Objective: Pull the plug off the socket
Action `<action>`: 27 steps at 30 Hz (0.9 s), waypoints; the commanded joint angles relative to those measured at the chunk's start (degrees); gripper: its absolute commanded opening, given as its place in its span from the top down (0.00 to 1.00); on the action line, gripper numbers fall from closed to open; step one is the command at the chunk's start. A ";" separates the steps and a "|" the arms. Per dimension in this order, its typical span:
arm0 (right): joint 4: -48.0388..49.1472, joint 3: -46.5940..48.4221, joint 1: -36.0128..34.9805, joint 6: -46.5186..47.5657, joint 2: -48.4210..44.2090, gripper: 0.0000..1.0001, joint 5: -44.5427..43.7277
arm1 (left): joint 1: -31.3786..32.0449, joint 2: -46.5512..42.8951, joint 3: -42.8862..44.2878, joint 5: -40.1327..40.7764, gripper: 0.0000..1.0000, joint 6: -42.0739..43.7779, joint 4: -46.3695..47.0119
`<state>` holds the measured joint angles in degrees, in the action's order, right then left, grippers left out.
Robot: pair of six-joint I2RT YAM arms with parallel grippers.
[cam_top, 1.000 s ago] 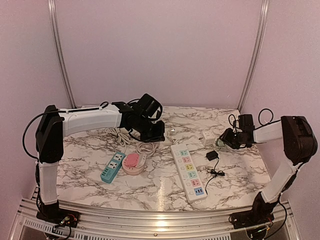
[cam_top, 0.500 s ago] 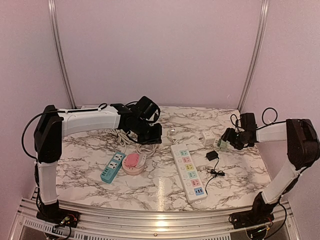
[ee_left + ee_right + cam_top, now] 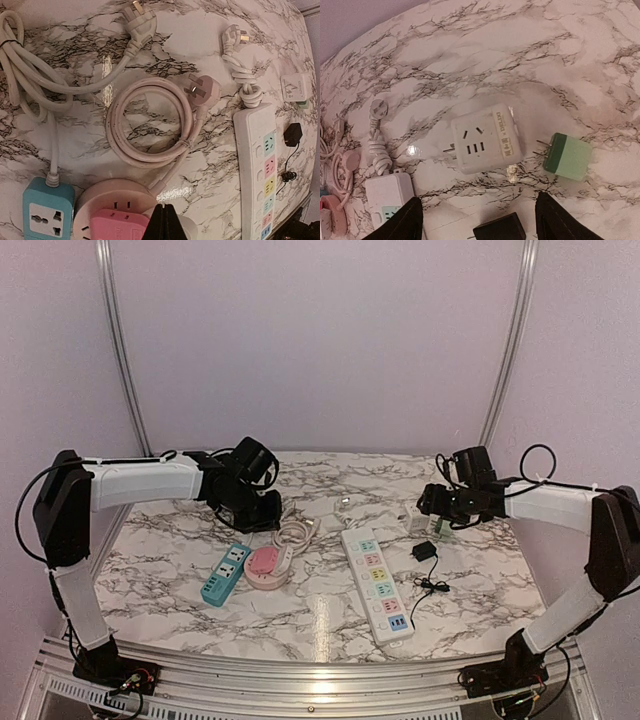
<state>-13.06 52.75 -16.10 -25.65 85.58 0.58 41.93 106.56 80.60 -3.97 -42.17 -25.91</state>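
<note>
Both arms have shifted in the last second. The left tool (image 3: pixel 262 512) has drawn back toward the left side of the white marble surface (image 3: pixel 300 615). The right tool (image 3: pixel 477 200) has swung forward and inward, over the small white cube socket (image 3: pixel 485 137).

The right tool's two dark fingers stand wide apart with nothing between them. In its wrist view the cube socket lies on the surface just ahead of the gap, roughly centred between the fingers. The pale green square plug (image 3: pixel 568 157) lies just to the right of the cube, apart from it. Its two metal prongs point toward the cube and are bare. It sits ahead of one finger rather than between the two. A small black adapter (image 3: pixel 500 231) lies close under the gap.

The left tool's fingers are pressed together on nothing, above a round pink socket (image 3: pixel 117 220).
</note>
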 commanded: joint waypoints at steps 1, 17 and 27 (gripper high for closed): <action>-5.04 4.12 -7.96 -1.46 -0.19 0.26 -2.42 | -2.25 -4.31 -5.52 1.83 1.00 0.65 -0.27; -3.33 19.02 -31.76 -8.62 15.41 0.38 4.76 | -3.85 -9.34 -16.73 1.75 1.00 0.07 2.45; -3.90 27.39 -36.19 -8.85 24.10 0.39 6.99 | -3.96 -10.44 -19.64 1.47 1.00 0.76 3.79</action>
<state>-16.38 76.62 -51.16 -33.65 107.42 6.26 38.24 97.89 62.02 -2.68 -42.15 -23.20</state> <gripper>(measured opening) 0.610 0.005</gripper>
